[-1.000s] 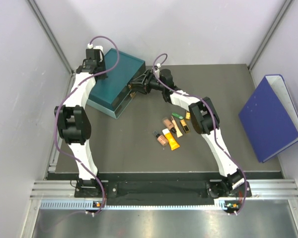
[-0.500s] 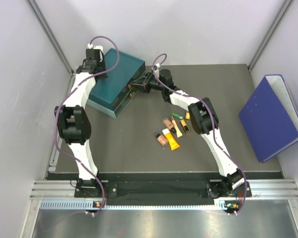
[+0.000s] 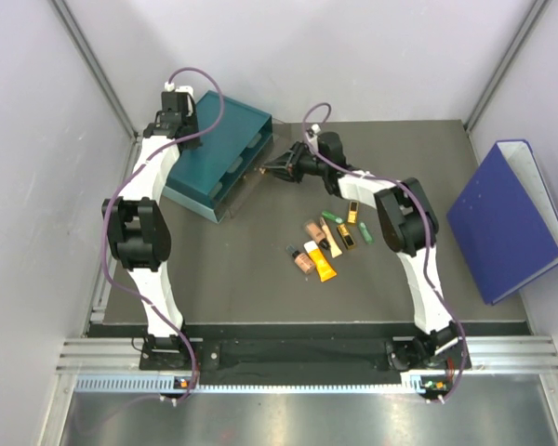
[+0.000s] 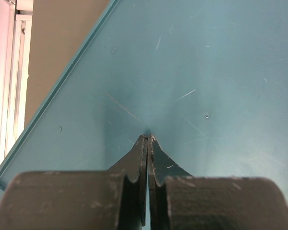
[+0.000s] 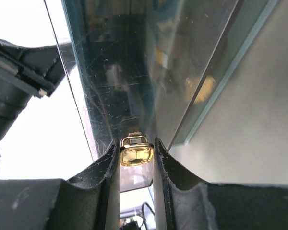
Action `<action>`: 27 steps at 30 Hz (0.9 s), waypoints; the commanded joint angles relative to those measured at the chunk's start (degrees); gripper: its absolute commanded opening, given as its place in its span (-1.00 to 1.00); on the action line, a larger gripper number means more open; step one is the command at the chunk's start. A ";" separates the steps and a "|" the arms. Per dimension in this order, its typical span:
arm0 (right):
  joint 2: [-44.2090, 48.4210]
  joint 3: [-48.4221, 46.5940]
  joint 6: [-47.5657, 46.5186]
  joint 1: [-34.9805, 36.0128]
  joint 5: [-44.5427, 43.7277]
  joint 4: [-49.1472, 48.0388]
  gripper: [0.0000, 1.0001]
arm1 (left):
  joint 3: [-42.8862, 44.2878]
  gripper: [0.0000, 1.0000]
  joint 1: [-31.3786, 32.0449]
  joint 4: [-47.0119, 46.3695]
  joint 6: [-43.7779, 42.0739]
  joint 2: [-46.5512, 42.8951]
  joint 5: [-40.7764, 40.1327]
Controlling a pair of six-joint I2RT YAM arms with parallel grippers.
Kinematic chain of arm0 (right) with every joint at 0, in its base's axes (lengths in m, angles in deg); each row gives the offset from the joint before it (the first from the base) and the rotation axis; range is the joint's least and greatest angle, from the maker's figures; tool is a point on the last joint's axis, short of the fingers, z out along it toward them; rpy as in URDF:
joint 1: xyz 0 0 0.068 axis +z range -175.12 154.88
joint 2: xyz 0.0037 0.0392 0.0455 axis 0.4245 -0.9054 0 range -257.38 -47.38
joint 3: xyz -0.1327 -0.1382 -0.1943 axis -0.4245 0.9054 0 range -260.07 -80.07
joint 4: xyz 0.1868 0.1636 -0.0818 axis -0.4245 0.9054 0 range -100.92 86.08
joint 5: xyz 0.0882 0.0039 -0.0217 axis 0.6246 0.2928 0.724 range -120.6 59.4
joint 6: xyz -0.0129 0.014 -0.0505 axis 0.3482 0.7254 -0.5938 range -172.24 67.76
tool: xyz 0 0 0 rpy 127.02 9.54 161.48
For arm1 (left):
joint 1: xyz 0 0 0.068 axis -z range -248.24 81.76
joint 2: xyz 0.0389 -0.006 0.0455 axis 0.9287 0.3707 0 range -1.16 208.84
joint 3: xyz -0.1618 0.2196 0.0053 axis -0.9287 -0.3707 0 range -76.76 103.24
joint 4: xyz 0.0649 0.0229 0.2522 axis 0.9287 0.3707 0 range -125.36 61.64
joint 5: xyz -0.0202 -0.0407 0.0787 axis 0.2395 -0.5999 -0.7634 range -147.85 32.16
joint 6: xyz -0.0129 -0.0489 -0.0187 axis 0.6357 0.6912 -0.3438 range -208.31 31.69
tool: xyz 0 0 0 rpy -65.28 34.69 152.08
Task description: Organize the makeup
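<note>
While the left gripper (image 4: pixel 148 140) presses its tightly closed, empty fingertips down on the lid of the teal plastic drawer box (image 4: pixel 206 72), apparently to brace it, the right gripper (image 5: pixel 136 152) has its two black fingers pinched on the small gold metal knob (image 5: pixel 135 155) of the box's clear-fronted drawer (image 3: pixel 237 177). The step in hand looks like opening that drawer, which in the overhead view seems to stand part way out (how far is hard to judge). The makeup (image 3: pixel 324 243), a cluster of small orange, peach, tan, green, black and gold tubes and sticks, lies loose on the dark tabletop (image 3: pixel 242 279), near the right arm's elbow and well apart from the box. Next, the right arm would probably need to finish the pull in a straight line, release the knob, and reach over to the cluster for a first piece.
</note>
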 commanded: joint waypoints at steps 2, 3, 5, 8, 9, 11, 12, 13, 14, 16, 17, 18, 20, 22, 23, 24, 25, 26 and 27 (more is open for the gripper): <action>7.64 9.00 -6.06 -2.26 3.74 7.31 -1.00 | -1.24 -1.00 0.07 3.43 0.10 2.44 -0.05; 8.34 9.88 -6.58 -2.52 4.01 9.06 -1.00 | -1.24 -1.00 0.07 3.43 0.10 2.53 -0.14; 10.19 11.90 -8.77 -3.40 4.71 10.65 -1.00 | -1.15 -1.00 0.07 3.43 0.36 2.53 -0.05; 11.34 12.08 -13.60 -4.02 6.03 16.36 -1.00 | -1.24 -1.00 0.07 3.17 0.36 2.53 0.47; 11.60 12.17 -14.57 -4.11 6.29 18.55 -1.00 | -1.24 -1.00 0.07 3.25 0.36 2.53 0.47; 11.69 12.35 -16.78 -4.20 7.52 19.71 -1.00 | -1.24 -1.00 0.07 3.08 0.36 2.53 0.30; 11.08 12.44 -16.95 -4.28 8.31 19.10 -1.00 | -1.42 -1.00 0.07 3.08 0.36 2.53 0.30; 10.81 12.00 -16.61 -4.28 8.84 19.27 -1.00 | -1.50 -1.00 0.07 3.08 0.45 2.45 0.21; 10.46 11.65 -16.69 -4.37 9.28 19.62 -0.93 | -1.51 -1.00 0.07 3.08 0.45 2.36 0.30; 10.28 10.34 -17.82 -4.37 9.72 21.46 -0.52 | -1.50 -1.00 0.07 3.08 0.45 2.44 0.30; 10.28 9.54 -19.05 -4.46 9.64 22.51 -0.17 | -1.51 -1.00 0.07 3.17 0.45 2.44 0.21; 10.37 7.45 -20.72 -4.55 9.46 28.27 -0.08 | -1.59 -1.00 0.07 3.25 0.45 2.36 0.30; 10.63 5.07 -26.86 -4.98 8.33 34.18 0.17 | -1.68 -1.00 0.07 3.25 0.45 2.27 0.47; 11.60 2.43 -32.74 -5.69 7.09 42.10 0.26 | -1.77 -1.00 0.07 3.17 0.45 2.18 0.56; 12.12 1.81 -34.52 -6.47 5.61 44.56 0.31 | -1.77 -1.00 0.07 3.17 0.45 2.09 0.56; 13.17 1.02 -37.93 -6.83 4.99 48.41 0.32 | -1.86 -1.00 0.07 3.17 0.45 2.09 0.65; 13.71 0.84 -39.53 -7.18 4.63 50.19 0.34 | -1.86 -1.00 0.07 3.17 0.45 2.01 0.65; 14.15 0.40 -41.37 -7.79 3.24 52.30 0.36 | -1.86 -1.00 0.07 3.17 0.45 2.09 0.65; 15.37 0.22 -44.43 -8.06 2.53 55.62 0.37 | -1.94 -1.00 0.07 3.25 0.45 2.09 0.74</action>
